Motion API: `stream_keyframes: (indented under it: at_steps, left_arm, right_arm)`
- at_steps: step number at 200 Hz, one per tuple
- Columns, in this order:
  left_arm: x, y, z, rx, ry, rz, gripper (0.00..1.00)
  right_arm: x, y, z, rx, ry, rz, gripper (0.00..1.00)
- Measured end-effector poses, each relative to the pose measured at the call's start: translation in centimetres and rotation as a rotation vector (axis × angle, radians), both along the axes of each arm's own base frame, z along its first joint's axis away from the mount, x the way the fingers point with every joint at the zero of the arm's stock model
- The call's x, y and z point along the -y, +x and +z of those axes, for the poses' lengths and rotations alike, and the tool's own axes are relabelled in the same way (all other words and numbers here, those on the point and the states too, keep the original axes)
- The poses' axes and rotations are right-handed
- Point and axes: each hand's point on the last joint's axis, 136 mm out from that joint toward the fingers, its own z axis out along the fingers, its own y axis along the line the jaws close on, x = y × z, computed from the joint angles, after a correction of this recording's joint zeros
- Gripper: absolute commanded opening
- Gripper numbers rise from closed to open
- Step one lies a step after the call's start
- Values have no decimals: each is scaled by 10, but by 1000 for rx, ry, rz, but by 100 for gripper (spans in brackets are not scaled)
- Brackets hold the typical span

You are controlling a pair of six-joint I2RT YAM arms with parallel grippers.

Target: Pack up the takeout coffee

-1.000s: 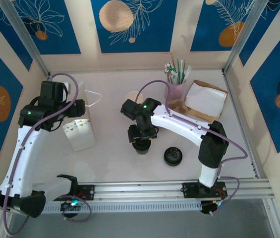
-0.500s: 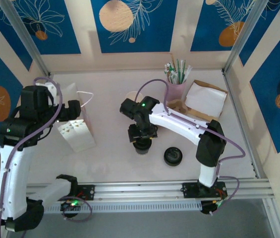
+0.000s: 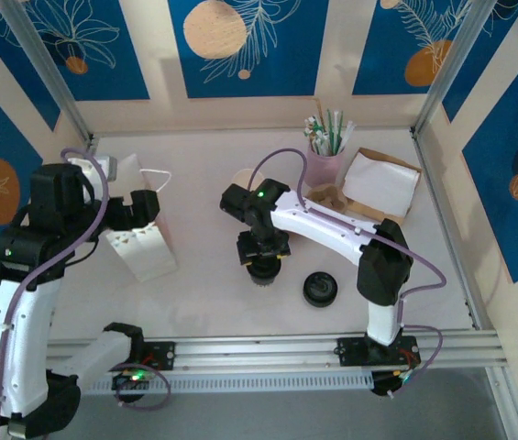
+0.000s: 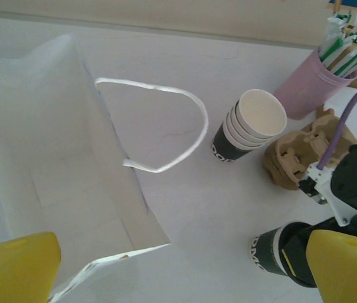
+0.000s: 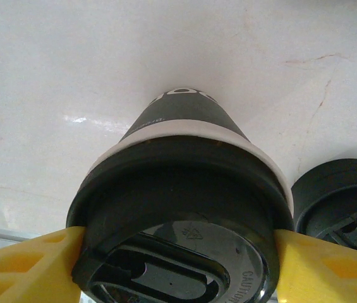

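Observation:
The takeout coffee, a dark cup with a white band and a black lid, sits between the yellow fingers of my right gripper, which is shut on the lid's rim. From above, that gripper partly hides the coffee at the table's middle. In the left wrist view the coffee shows at the lower right. My left gripper stands open at the mouth of the white paper bag, whose front edge lies between the fingers, untouched. From above, the left gripper is at the bag's top.
A loose black lid lies right of the coffee. Behind it are a stack of white cups, a pink cup of straws, a brown cup carrier and an open brown box with white paper in it. The bag's handle loops out from its top edge.
The left arm has swung out to the left and its jaws have widened by the bag's mouth. The right gripper has kept still, holding the coffee.

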Motion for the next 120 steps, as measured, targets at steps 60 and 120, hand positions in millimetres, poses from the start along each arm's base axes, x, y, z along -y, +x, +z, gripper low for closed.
stream_keyframes:
  at_steps: [60,120]
  left_arm:
    - [7,-2,-6,-21,-30,-26,100]
    - [9,0,-9,-23,-36,-36,100]
  right_arm:
    - [0,0,0,1,0,0,71]
    - [1,1,0,4,-3,0,71]
